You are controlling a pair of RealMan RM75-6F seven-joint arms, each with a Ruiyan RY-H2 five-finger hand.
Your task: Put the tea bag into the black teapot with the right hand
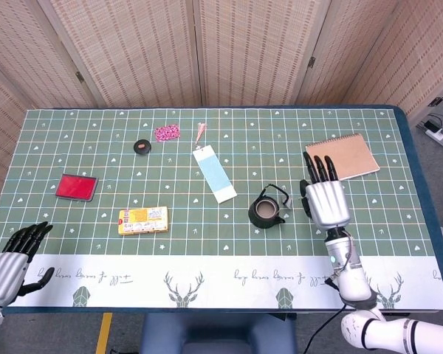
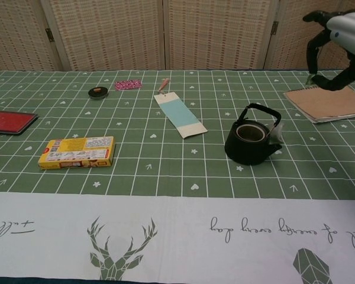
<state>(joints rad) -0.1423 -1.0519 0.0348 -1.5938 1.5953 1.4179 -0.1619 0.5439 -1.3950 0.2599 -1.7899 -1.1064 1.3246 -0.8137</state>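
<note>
Tea bag (image 2: 276, 134): a small pale packet hanging against the right side of the black teapot (image 2: 248, 145), touching its wall just under the handle's end. It hangs by its string from the raised right hand, well below it.

The green checked table (image 1: 229, 96) carries everything. A brown spiral notebook (image 1: 342, 157) lies behind and to the right of the teapot. The right hand (image 1: 326, 200) hovers just right of the teapot, back upward, its fingers stretched forward side by side. In the chest view the thumb and a finger curve toward each other with a tiny pale speck at their tips, where the tea bag's string is pinched. The left hand (image 1: 11, 262) rests far to the teapot's left at the near edge, fingers spread and holding nothing.

A blue-and-white card (image 1: 215, 174) lies behind-left of the teapot, a yellow box (image 1: 142, 220) to its left, and a red case (image 1: 76, 186) further left.
</note>
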